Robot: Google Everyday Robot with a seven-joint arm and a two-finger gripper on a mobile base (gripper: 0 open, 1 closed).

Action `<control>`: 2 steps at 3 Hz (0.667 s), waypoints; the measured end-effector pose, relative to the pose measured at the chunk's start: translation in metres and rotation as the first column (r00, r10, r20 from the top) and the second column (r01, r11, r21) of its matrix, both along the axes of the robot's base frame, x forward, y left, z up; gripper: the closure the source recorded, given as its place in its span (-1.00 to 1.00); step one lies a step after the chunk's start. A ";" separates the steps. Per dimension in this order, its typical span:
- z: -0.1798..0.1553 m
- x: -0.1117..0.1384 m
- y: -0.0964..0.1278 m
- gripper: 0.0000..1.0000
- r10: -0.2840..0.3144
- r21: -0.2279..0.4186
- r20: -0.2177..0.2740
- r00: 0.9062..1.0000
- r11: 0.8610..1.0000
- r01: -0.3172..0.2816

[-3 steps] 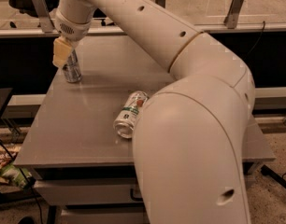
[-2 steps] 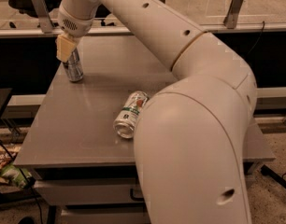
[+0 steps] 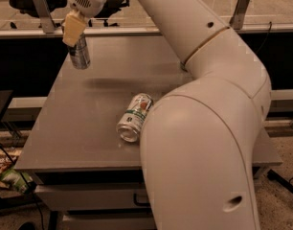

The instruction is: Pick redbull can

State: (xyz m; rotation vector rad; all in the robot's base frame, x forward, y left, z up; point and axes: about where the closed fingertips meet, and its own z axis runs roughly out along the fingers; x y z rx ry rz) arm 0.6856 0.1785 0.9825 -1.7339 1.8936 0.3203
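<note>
Claw (image 3: 74,31), made of two cream-coloured fingers on a white ribbed wrist, sits at the upper left of the camera view, over the far left corner of the flat grey desk (image 3: 84,128). It is clamped around the top of the slim, tall silver redbull can with dark blue panels (image 3: 80,55). The can hangs straight below the claw, close to upright, with its upper end hidden between the finger pads. Its base appears to be clear of the desk surface; a soft dark shadow (image 3: 110,83) lies on the desk below the claw and off to its right.

Well apart from the claw, lower and to its right, a wider white can with a green and orange label (image 3: 134,117) lies on its side near the middle of the desk, its silver end facing the front edge. The thick white robot arm (image 3: 204,128) runs from the claw across the top of the view, bends, and fills the right foreground, hiding the right part of the desk. Far below the claw, on the floor beside the desk, lies a crumpled green wrapper (image 3: 12,178).
</note>
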 end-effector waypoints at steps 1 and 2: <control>0.026 -0.011 -0.009 1.00 0.064 0.019 0.009 0.998 0.998 -0.064; 0.029 -0.010 -0.006 1.00 0.073 0.029 0.014 0.997 0.997 -0.073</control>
